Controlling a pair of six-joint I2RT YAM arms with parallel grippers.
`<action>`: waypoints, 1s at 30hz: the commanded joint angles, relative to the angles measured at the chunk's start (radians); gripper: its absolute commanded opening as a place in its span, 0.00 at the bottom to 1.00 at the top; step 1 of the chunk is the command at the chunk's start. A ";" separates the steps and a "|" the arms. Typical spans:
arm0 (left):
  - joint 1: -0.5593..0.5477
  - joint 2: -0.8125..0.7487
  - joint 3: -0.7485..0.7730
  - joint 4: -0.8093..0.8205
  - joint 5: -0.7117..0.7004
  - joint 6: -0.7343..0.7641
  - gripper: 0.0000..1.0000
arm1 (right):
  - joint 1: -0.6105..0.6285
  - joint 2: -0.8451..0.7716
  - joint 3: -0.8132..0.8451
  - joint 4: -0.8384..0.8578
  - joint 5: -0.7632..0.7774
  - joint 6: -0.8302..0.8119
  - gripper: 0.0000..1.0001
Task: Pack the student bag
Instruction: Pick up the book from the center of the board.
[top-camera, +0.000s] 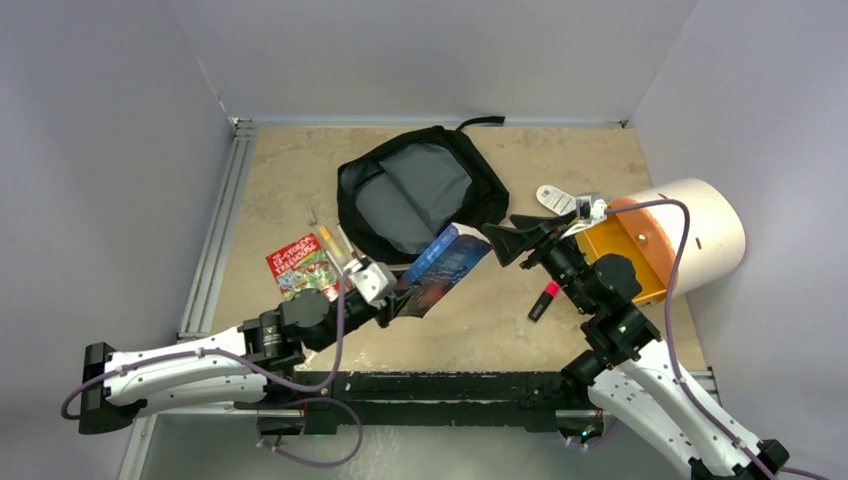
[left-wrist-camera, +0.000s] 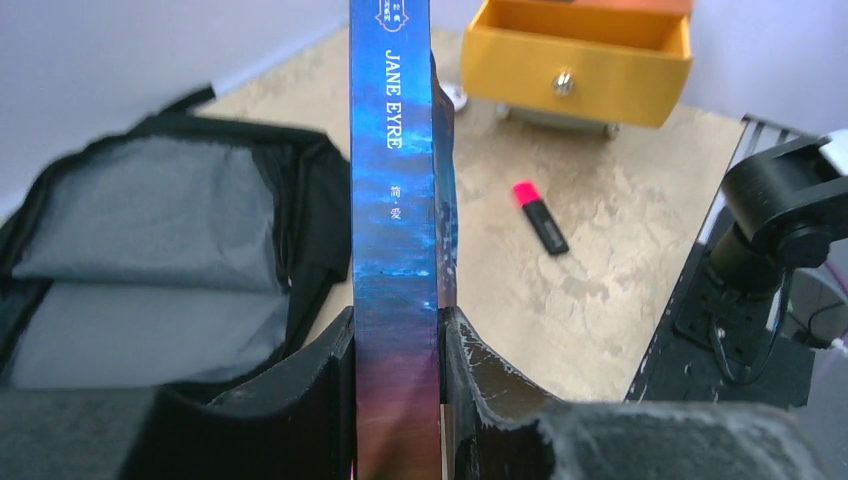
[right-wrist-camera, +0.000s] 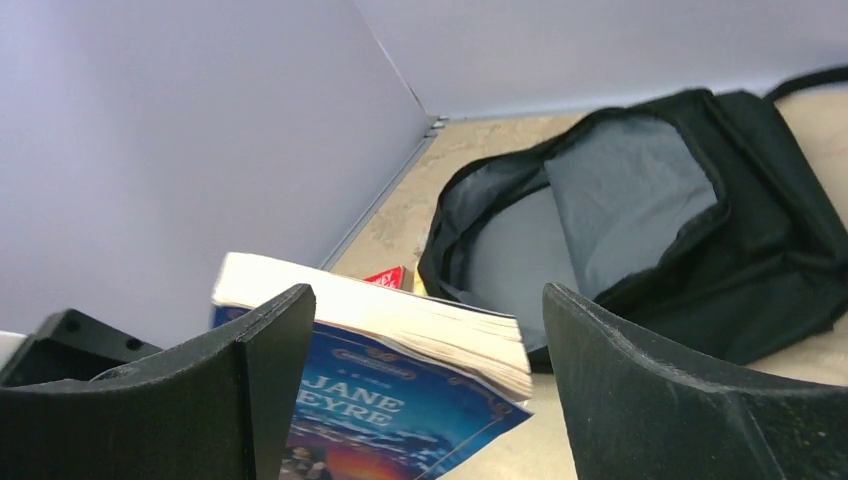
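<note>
The student bag (top-camera: 420, 195) lies unzipped at the table's back centre, its grey lining (right-wrist-camera: 620, 190) showing. My left gripper (top-camera: 400, 292) is shut on a blue "Jane Eyre" book (top-camera: 447, 265) and holds it tilted above the table, just in front of the bag's mouth. In the left wrist view both fingers press the book's spine (left-wrist-camera: 395, 200) at the lower end, with the bag (left-wrist-camera: 150, 260) to the left. My right gripper (top-camera: 497, 243) stands open at the book's far corner. Its fingers point towards the book (right-wrist-camera: 400, 400) without touching it.
A cream cylinder with an orange drawer (top-camera: 690, 235) stands at the right. A pink-capped black highlighter (top-camera: 543, 300) lies in front of it. A red book (top-camera: 298, 268) and some pens (top-camera: 335, 245) lie left of the bag. Grey walls enclose the table.
</note>
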 joint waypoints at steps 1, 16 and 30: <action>0.001 -0.127 -0.072 0.521 0.091 0.139 0.00 | 0.002 -0.027 -0.068 0.310 -0.091 -0.159 0.85; 0.001 -0.133 0.018 0.723 0.149 0.310 0.00 | 0.002 0.008 -0.140 0.662 -0.368 -0.300 0.97; 0.001 -0.089 0.162 0.738 0.426 0.225 0.00 | 0.002 0.105 -0.196 1.021 -0.570 -0.308 0.99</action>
